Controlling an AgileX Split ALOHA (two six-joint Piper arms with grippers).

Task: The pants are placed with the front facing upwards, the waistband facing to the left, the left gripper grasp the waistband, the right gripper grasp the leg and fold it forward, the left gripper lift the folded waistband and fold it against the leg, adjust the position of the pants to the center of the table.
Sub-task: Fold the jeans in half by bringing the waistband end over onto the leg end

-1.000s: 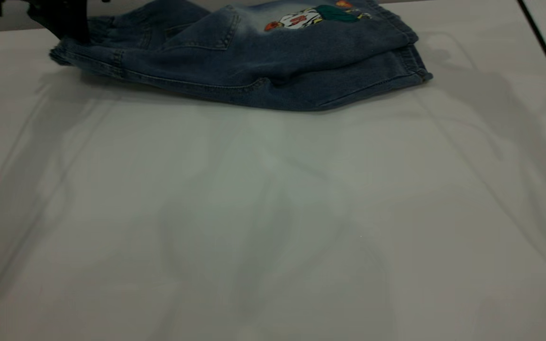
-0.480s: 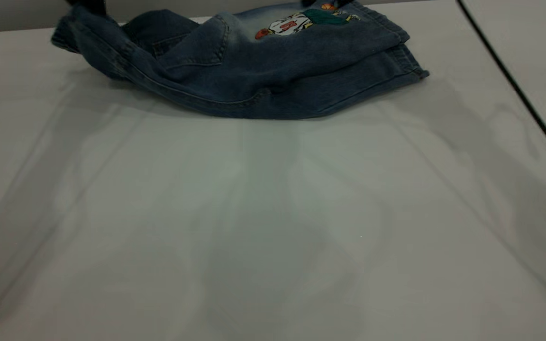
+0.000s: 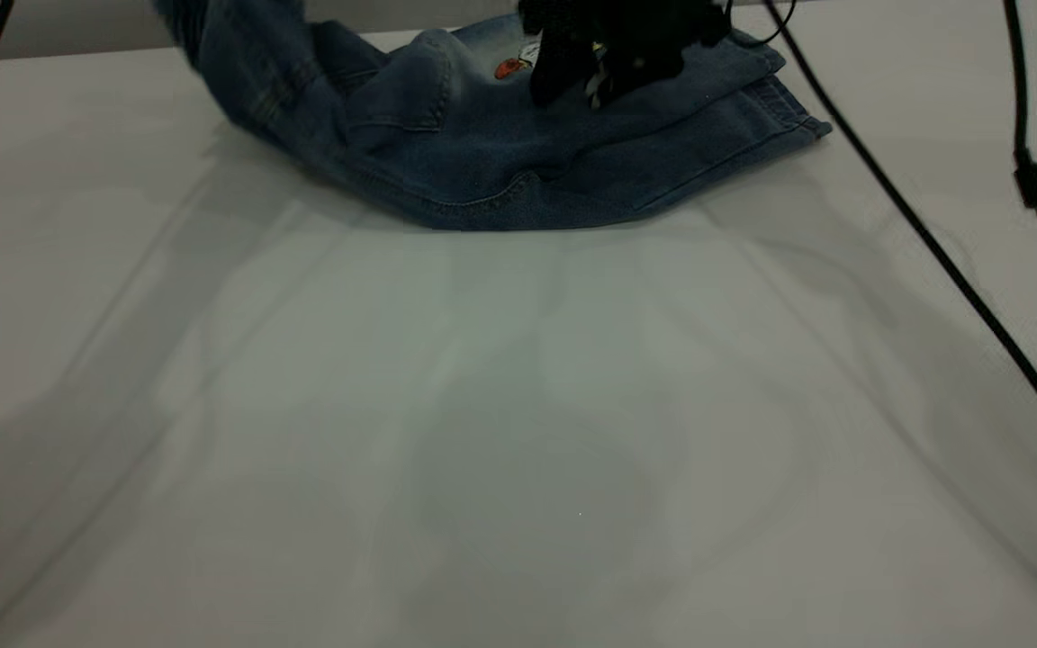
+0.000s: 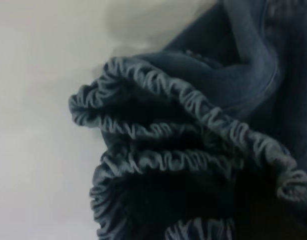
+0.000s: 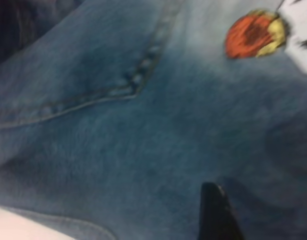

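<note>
Pants (image 3: 500, 162): soft folded denim, ruffled waistband (image 4: 183, 130) raised at left; right claw (image 3: 604, 54) on leg, grip state unclear.

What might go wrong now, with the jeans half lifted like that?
The waistband is bunched in thick ruffles as it rises at the left of the pants, so it could slip free or land crooked. The right end effector sits low over the folded legs and may block or snag the cloth coming over. The pants lie near the table's far edge and could slide off it.
</note>
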